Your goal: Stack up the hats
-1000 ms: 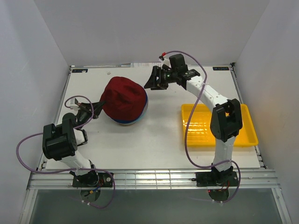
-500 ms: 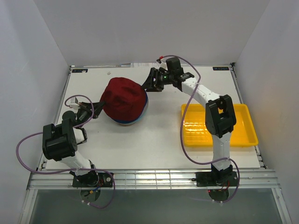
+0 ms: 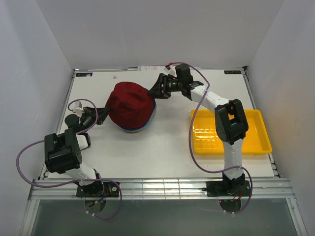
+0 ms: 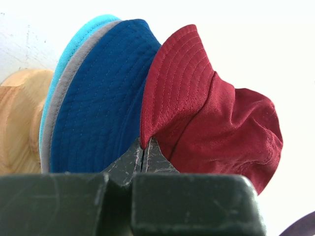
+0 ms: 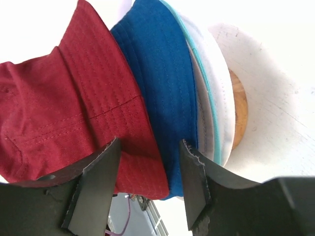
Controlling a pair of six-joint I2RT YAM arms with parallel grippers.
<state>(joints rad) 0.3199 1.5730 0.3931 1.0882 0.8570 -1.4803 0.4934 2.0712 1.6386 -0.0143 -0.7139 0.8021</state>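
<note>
Grippers are flanking the red hat (image 3: 129, 104), which is sitting outermost on the pile over the wooden stand (image 4: 19, 123).
Between the two arms on the desk (image 3: 162, 147), the red hat is covering the blue hat (image 4: 98, 113), grey hat (image 4: 61, 98) and teal hat (image 4: 83, 34). The left gripper (image 4: 142, 160) is pinching the red brim, fingers together on the cloth, with the crown bulging away ahead of it. The right gripper (image 5: 149, 147) is waiting with fingers apart, and the red and blue brims are lying between them, so it looks readier to close.
</note>
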